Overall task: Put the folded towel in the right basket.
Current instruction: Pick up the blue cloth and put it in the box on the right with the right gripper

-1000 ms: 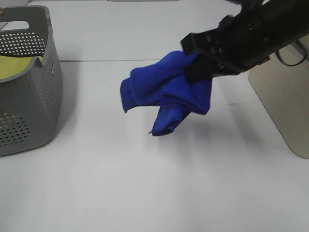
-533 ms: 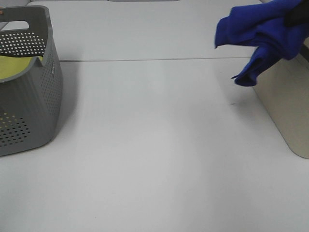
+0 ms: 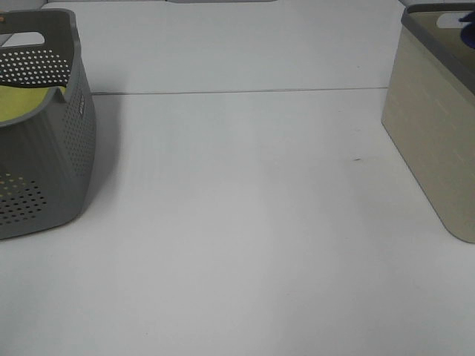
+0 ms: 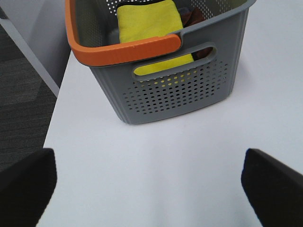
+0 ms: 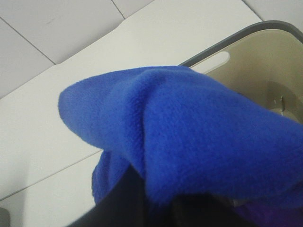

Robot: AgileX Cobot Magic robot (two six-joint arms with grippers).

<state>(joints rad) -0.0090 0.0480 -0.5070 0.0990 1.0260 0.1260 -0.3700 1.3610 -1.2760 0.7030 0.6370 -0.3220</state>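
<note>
Left fingers [image 4: 272,187] apart over white table [image 4: 156,179], dark floor [image 4: 23,85]

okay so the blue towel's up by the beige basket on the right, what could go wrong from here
1. The blue towel hangs loosely bunched from the right hand. If it is released too near the edge, part may catch on the grey rim of the right basket and drape outside.
2. The cloth covers the hand's fingers in the wrist view, so it might snag on them when they open.
</note>
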